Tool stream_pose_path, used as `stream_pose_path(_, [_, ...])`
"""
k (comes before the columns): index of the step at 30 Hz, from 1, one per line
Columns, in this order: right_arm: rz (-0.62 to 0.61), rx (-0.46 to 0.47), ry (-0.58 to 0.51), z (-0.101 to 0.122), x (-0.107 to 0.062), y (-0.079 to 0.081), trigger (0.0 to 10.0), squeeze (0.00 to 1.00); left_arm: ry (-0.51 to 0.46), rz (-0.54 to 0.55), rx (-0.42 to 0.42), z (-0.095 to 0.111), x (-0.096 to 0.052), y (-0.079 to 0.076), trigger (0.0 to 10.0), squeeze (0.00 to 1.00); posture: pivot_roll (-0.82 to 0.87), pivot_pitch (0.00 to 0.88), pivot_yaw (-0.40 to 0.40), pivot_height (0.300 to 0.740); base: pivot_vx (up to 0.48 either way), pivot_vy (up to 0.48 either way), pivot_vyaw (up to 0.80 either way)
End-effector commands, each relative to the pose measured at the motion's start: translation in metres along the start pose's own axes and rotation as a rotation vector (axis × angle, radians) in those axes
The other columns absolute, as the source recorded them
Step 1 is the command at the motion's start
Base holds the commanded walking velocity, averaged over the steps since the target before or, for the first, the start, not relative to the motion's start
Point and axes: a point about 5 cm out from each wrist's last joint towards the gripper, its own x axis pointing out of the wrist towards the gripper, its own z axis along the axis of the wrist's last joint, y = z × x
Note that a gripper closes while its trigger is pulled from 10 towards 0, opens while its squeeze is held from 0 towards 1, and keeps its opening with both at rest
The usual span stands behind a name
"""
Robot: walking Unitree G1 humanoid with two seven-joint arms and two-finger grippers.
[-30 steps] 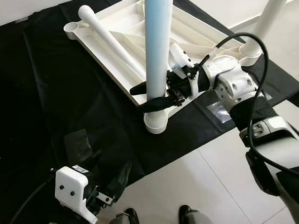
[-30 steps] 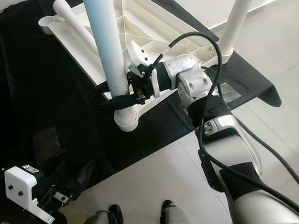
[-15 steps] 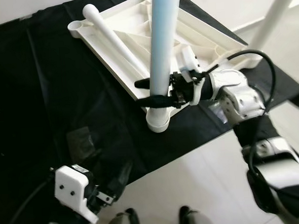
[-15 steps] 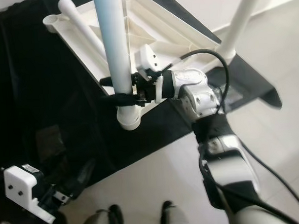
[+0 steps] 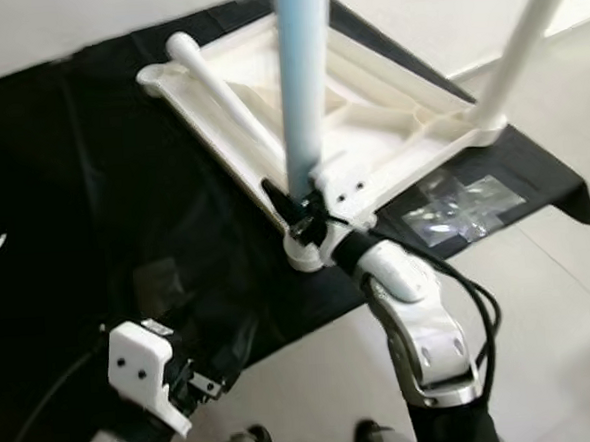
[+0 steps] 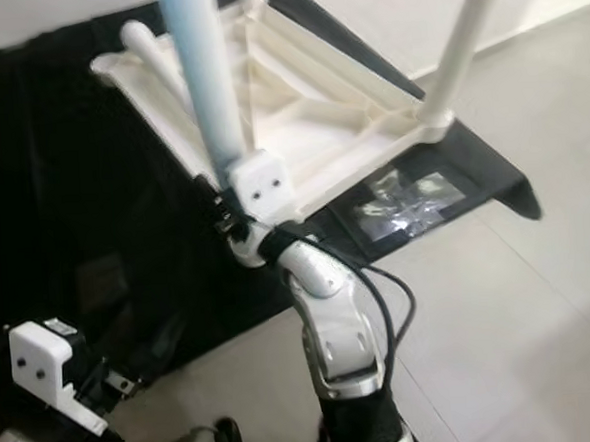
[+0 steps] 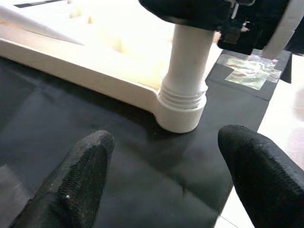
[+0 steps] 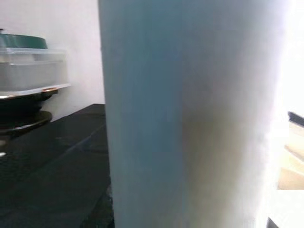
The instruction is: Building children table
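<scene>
Presently the right arm [image 5: 422, 323] reaches forward from 6 o'clock, elbow bent, wrist raised toward the near corner of the upturned table top [image 5: 369, 126]. The right gripper [image 5: 305, 212] sits at the base of the upright pale blue leg [image 5: 301, 80], just above the corner socket [image 7: 183, 111]. Its jaws are closed around the leg, which stands between the black fingers; the right wrist view has the leg pressed close against the lens. The table top lies on black sheeting [image 5: 94, 213] on a table, with a loose white leg [image 5: 222, 95] lying across it at 11 o'clock and another leg [image 5: 515, 47] upright at 2 o'clock. The left gripper [image 7: 166, 161] hovers low at 7 o'clock, jaws wide, holding nothing, aimed at the socket.
</scene>
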Motion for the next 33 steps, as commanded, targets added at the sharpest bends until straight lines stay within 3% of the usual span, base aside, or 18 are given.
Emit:
stream_pose_path(1, [0.079, 0.138, 0.156, -0.034, 0.004, 0.011, 10.0, 0.13, 0.012, 0.006, 0.0, -0.003, -0.002, 0.002, 10.0, 0.0, 0.0, 0.283, 0.044, 0.74, 0.0, 0.0, 0.0])
stream_pose_path(2, [0.079, 0.138, 0.156, -0.034, 0.004, 0.011, 10.0, 0.13, 0.012, 0.006, 0.0, -0.003, -0.002, 0.002, 10.0, 0.0, 0.0, 0.283, 0.044, 0.74, 0.0, 0.0, 0.0])
stream_pose_path(3, [0.137, 0.149, 0.118, -0.028, 0.007, 0.008, 10.0, 1.0, 0.011, 0.005, 0.001, -0.003, -0.001, 0.002, 10.0, 0.0, 0.0, 0.279, 0.045, 0.74, 0.0, 0.0, 0.0])
stream_pose_path(6, [0.184, 0.161, 0.096, -0.02, 0.007, 0.008, 10.0, 1.0, 0.009, 0.003, 0.002, -0.004, -0.001, 0.002, 10.0, 0.0, 0.0, 0.276, 0.042, 0.74, 0.0, 0.0, 0.0])
stream_pose_path(7, [0.334, 0.125, 0.031, -0.002, 0.011, 0.003, 10.0, 1.0, 0.007, 0.002, 0.004, -0.004, 0.0, 0.002, 10.0, 0.0, 0.01, 0.276, 0.041, 0.74, 0.0, 0.0, 0.0])
stream_pose_path(10, [0.383, 0.104, 0.016, 0.003, 0.011, 0.002, 10.0, 1.0, 0.006, 0.002, 0.005, -0.004, 0.0, 0.002, 10.0, 0.0, 0.01, 0.276, 0.041, 0.74, 0.0, 0.0, 0.0])
stream_pose_path(11, [0.495, 0.052, -0.004, 0.009, 0.01, 0.001, 10.0, 1.0, 0.006, 0.004, 0.006, -0.003, 0.001, 0.002, 10.0, 0.0, 0.02, 0.276, 0.037, 0.74, 0.0, 0.0, 0.0])
stream_pose_path(14, [0.581, 0.01, -0.009, 0.013, 0.009, -0.002, 10.0, 1.0, 0.005, 0.006, 0.007, -0.003, 0.0, 0.002, 10.0, 0.0, 0.03, 0.276, 0.038, 0.74, 0.0, 0.0, 0.0])
stream_pose_path(15, [0.672, -0.029, -0.011, 0.017, 0.008, -0.007, 10.0, 0.33, 0.004, 0.007, 0.007, -0.003, 0.0, 0.002, 10.0, 0.0, 0.04, 0.276, 0.042, 0.74, 0.0, 0.0, 0.0])
stream_pose_path(16, [0.746, -0.065, 0.001, 0.018, 0.007, -0.015, 10.0, 0.33, 0.004, 0.008, 0.006, -0.003, 0.0, 0.002, 10.0, 0.0, 0.04, 0.276, 0.042, 0.74, 0.0, 0.0, 0.0])
stream_pose_path(17, [0.746, -0.065, 0.001, 0.018, 0.007, -0.015, 10.0, 0.33, 0.004, 0.008, 0.006, -0.003, 0.0, 0.002, 10.0, 0.0, 0.04, 0.276, 0.042, 0.74, 0.0, 0.0, 0.0])
stream_pose_path(18, [0.788, -0.085, 0.017, 0.019, 0.008, -0.026, 10.0, 0.0, 0.004, 0.008, 0.006, -0.003, 0.0, 0.002, 10.0, 0.0, 0.06, 0.276, 0.045, 0.74, 0.0, 0.0, 0.0])
stream_pose_path(19, [0.815, -0.1, 0.033, 0.019, 0.011, -0.04, 10.0, 0.0, 0.005, 0.009, 0.005, -0.003, -0.001, 0.001, 10.0, 0.0, 0.07, 0.276, 0.045, 0.74, 0.0, 0.0, 0.0])
stream_pose_path(20, [0.815, -0.1, 0.033, 0.019, 0.011, -0.04, 10.0, 0.0, 0.005, 0.009, 0.005, -0.003, -0.001, 0.001, 10.0, 0.0, 0.07, 0.276, 0.045, 0.74, 0.0, 0.0, 0.0])
stream_pose_path(23, [0.841, -0.046, 0.055, 0.025, 0.02, -0.077, 10.0, 0.0, 0.007, 0.01, 0.001, -0.003, -0.004, 0.0, 10.0, 0.0, 0.08, 0.284, 0.042, 0.74, 0.0, 0.0, 0.0])
stream_pose_path(29, [0.863, -0.012, 0.1, 0.024, 0.026, -0.097, 10.0, 0.0, 0.006, 0.009, -0.004, -0.002, -0.006, -0.002, 10.0, 0.0, 0.09, 0.289, 0.037, 0.74, 0.0, 0.0, 0.0])
stream_pose_path(33, [0.891, -0.008, 0.119, 0.024, 0.026, -0.101, 10.0, 0.0, 0.004, 0.014, -0.003, -0.001, -0.007, -0.002, 10.0, 0.0, 0.1, 0.292, 0.034, 0.74, 0.0, 0.0, 0.0])
